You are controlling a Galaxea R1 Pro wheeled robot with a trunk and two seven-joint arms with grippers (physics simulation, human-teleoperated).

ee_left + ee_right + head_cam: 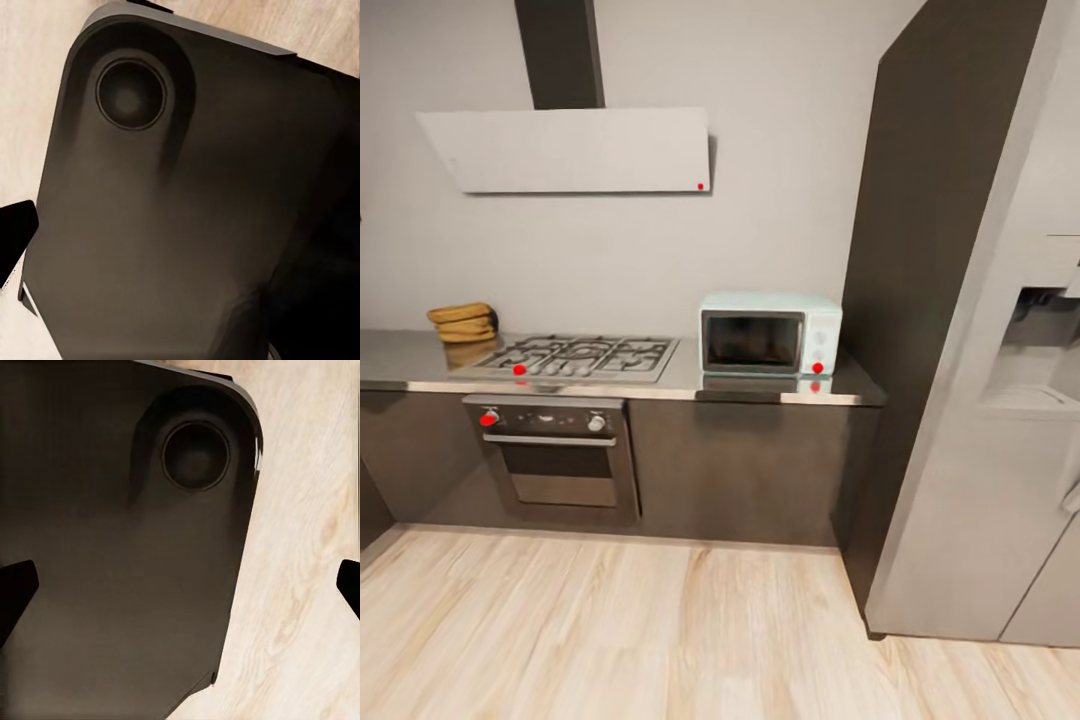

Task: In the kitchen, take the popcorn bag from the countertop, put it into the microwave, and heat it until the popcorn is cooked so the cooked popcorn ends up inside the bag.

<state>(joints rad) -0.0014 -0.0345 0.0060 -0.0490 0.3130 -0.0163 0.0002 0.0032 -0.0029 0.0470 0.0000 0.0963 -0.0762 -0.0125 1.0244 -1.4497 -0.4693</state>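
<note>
Popcorn bag (pixel 462 322) sits at the far left end of the countertop (pixel 400 360), against the wall and just left of the gas hob (pixel 575 357); it reads as a squat tan-orange sack, wider than tall, with a thick rolled rim and soft wrinkled sides, and its mouth is too small here to show any grains. The microwave (pixel 770 335) stands well apart from it at the right end of the same worktop, beyond the hob, a pale blue-white box with a dark glass door that looks closed and a knob panel on its right side. The grey worktop is smooth and mirror-like, throwing back a dim reflection of the sack. Below it are dark cabinet fronts and a built-in oven (pixel 558 450); a tall grey fridge (pixel 1000 400) closes the right side, and pale wood floor (pixel 610 640) lies between robot and counter. Both wrist views look down at the robot's own dark rounded base over that floor. The right gripper (pixel 187 585) has its dark fingertips spread wide; the left gripper (pixel 15 236) shows one fingertip, so its opening cannot be told. Judging by the layout, the bag lies ahead and to the left, so the left arm would likely reach it first once the base closes in.
</note>
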